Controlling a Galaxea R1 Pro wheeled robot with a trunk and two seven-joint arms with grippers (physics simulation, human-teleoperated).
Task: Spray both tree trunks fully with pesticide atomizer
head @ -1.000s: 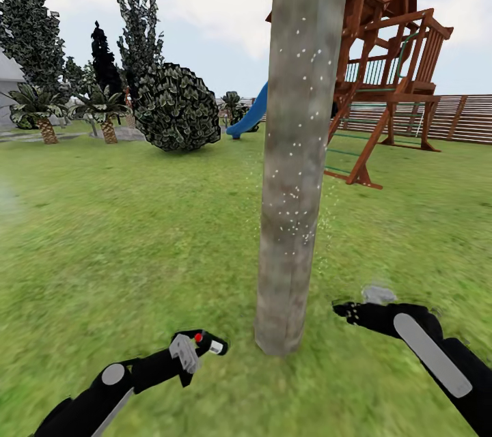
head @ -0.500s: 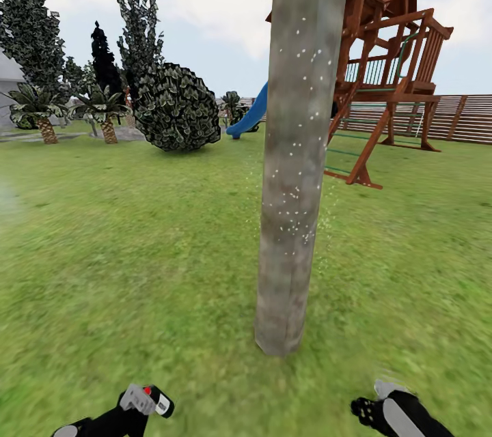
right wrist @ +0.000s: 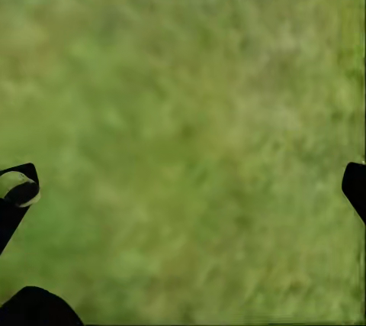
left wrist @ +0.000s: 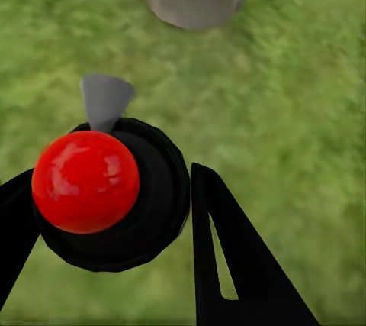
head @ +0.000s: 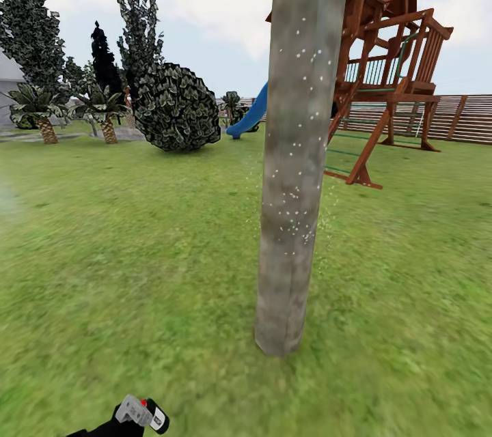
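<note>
The left tool (left wrist: 114, 211) pinches the slim dark red-capped pesticide atomizer (head: 145, 412) near the white-specked grey-brown tree trunk (head: 294, 150), probably for spraying; the right tool (right wrist: 183, 188) hangs spread over grass.

Garden, outdoor: grass lawn (head: 123, 252); wooden playhouse (head: 393, 61) with blue slide (head: 251, 115), upper right; slat fence (head: 465, 119); palms (head: 41, 113), bush (head: 176, 108), upper left.

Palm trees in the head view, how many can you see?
2, side by side far off to the left on the lawn: one palm nearest the edge, the other palm just right of it, beside the round bush. More may hide behind the tree trunk.
</note>
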